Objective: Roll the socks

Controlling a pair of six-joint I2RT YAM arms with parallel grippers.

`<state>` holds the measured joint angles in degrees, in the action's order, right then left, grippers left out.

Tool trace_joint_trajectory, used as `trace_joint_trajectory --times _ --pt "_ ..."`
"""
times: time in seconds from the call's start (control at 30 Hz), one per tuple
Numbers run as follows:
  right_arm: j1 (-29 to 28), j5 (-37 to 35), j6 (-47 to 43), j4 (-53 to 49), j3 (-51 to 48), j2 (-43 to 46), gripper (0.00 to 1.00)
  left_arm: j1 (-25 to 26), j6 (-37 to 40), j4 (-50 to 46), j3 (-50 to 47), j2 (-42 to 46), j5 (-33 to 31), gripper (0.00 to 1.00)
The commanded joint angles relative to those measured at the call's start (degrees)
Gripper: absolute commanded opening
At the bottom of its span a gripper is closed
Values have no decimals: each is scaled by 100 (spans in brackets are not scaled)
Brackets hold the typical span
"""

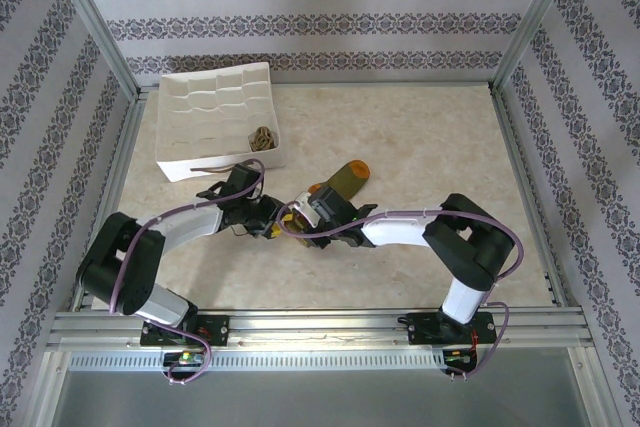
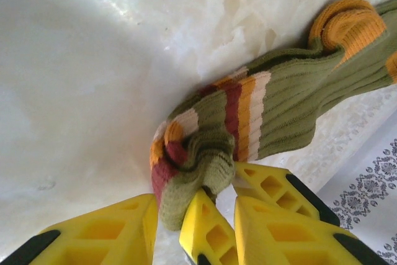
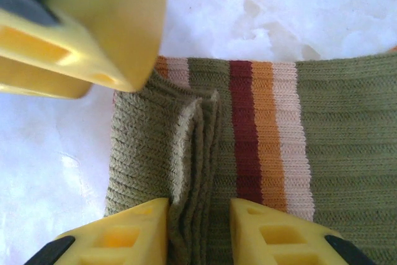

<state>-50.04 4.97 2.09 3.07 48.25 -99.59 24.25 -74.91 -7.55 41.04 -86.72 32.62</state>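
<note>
Mid-frame overhead, we are watching the right gripper (image 3: 198, 210) opening around the folded cuff of the olive sock (image 1: 343, 181). The left gripper (image 2: 197, 203) is straddling it, seemingly half-parted; we cannot tell whether it is gripping.

Table (image 1: 430, 147): pale marble-pattern top. White divided tray (image 1: 225, 160) sits at the far left. Olive green sock (image 1: 346, 181), orange toe pointing far, lies near the centre, right of the tray

Bright, even light with glare on the pale tabletop (image 2: 93, 4).
</note>
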Motion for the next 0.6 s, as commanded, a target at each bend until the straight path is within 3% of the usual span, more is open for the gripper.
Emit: trace_joint_trajectory --times 0.0,0.27,0.4,0.57 --pt "103 228 149 -465 -136 -219 31 -25 272 472 86 -214 239 37" --pt "310 621 253 -470 -70 -303 31 -12 513 62 131 -365 186 36" --pt "354 790 260 -505 -21 -376 30 -4 561 33 165 -357 133 42" --pt "381 869 292 -487 -17 -420 30 45 661 147 396 -744 192 42"
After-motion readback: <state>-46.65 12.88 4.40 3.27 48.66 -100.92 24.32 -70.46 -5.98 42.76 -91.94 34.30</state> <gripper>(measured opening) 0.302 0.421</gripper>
